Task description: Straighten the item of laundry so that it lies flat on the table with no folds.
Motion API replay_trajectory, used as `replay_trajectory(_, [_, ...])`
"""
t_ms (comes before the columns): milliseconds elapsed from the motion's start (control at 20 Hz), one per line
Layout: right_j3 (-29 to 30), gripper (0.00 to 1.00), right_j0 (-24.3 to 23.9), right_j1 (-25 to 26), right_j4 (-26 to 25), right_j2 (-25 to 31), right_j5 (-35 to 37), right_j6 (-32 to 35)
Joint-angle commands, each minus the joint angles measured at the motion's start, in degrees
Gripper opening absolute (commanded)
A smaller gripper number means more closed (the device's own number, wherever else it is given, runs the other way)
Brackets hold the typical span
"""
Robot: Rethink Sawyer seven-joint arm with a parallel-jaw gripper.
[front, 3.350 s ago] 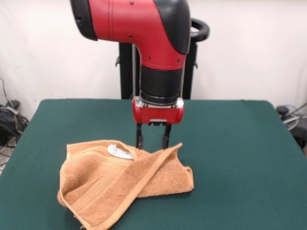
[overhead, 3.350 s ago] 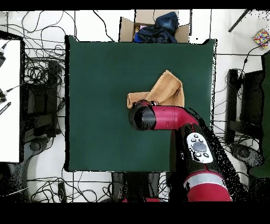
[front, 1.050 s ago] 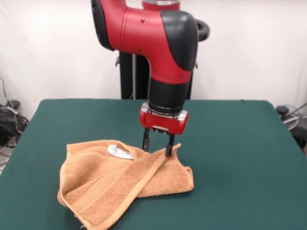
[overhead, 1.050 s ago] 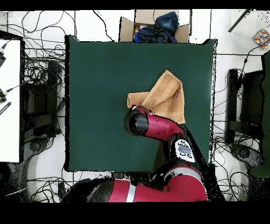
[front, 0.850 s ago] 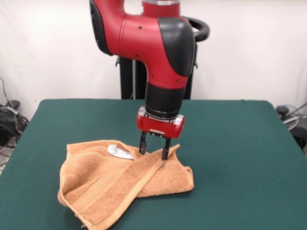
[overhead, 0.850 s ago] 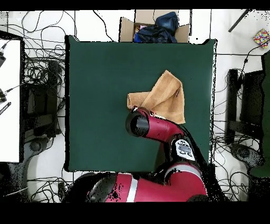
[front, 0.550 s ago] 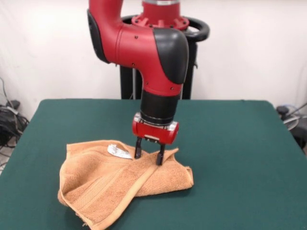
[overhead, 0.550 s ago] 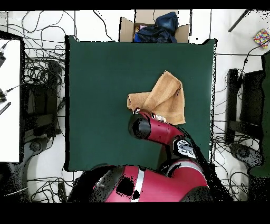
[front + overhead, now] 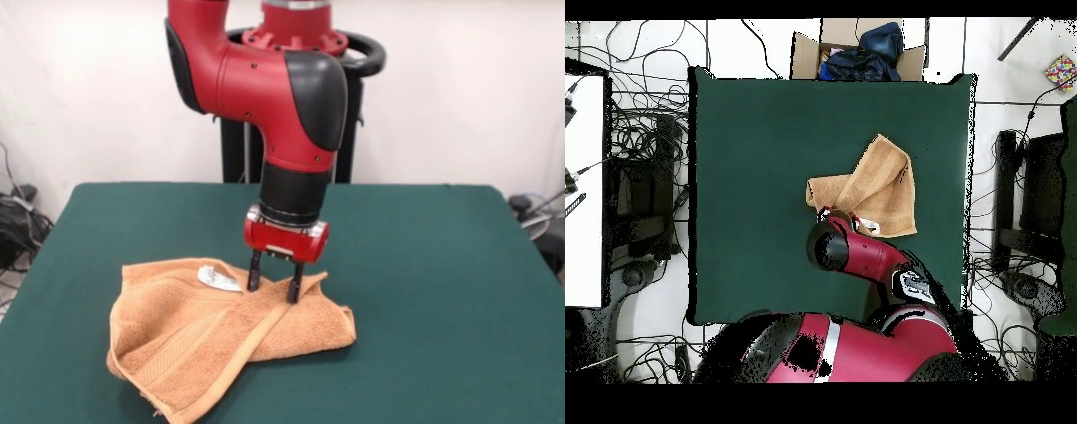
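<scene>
The orange-tan towel lies folded over on itself on the dark green table, left of centre in the front view, with a border band running diagonally and a small white label near its far edge. In the overhead view the towel sits right of centre on the table. My gripper is open and points down, with both fingertips touching the towel's raised far fold, beside the label. In the overhead view the arm hides the gripper.
A cardboard box with dark clothes stands beyond the table's far edge in the overhead view. Cables cover the floor round the table. The black pedestal stands behind the table in the front view.
The arm has swung and tilted, and my gripper has come down from just above the towel's far fold onto it, shifting slightly left in the front view. The towel's shape is almost unchanged.
</scene>
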Motion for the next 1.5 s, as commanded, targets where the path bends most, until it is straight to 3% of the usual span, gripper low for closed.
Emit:
replay_trajectory(50, [4.19, 1.0, 1.1, 0.81, 2.03, 2.42, 3.37, 11.39])
replay_trajectory(800, [4.64, 1.0, 5.71, -1.41, 5.55, 2.1, 5.99, 12.65])
replay_trajectory(1500, [3.28, 1.0, 4.8, 0.1, 4.92, 2.19, 5.58, 10.93])
